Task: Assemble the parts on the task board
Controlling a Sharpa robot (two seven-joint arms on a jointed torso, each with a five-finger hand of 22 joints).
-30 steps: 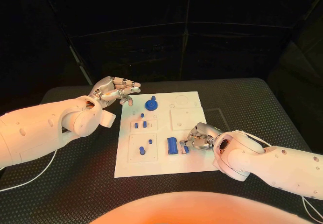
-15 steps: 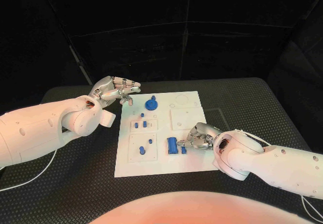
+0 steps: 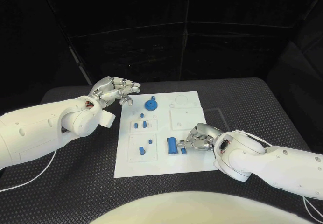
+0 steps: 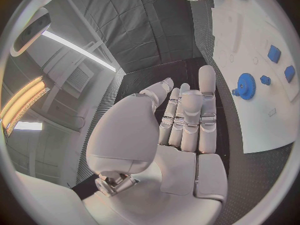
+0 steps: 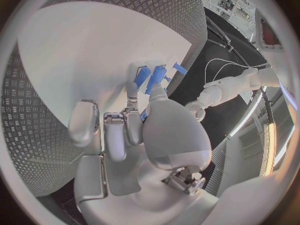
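In your head view, the task board (image 3: 161, 154) lies in the middle of the black worktop (image 3: 262, 107), and it serves as your landmark. Your left hand (image 3: 115, 90) hovers just off the board's far left corner, over the worktop, its fingers (image 3: 128, 85) curled loosely inward with nothing between them. A blue gear (image 3: 152, 104) stands on the board just beside that hand. Your right hand (image 3: 199, 137) hovers over the board's near right part, fingers bent down toward a long blue part (image 3: 173, 145) that lies beside a shorter blue piece (image 3: 183, 150). Whether the fingers hold anything, you cannot tell from here. More small blue parts (image 3: 142, 150) sit in the recesses on the board's left half.

In your left wrist view, the left hand's fingers (image 4: 206, 105) extend nearly straight, side by side, holding nothing, with the board's edge and the gear (image 4: 246, 86) beyond them.

In your right wrist view, the right hand's fingertips (image 5: 132, 92) hover over the board near two blue parts (image 5: 150, 77).
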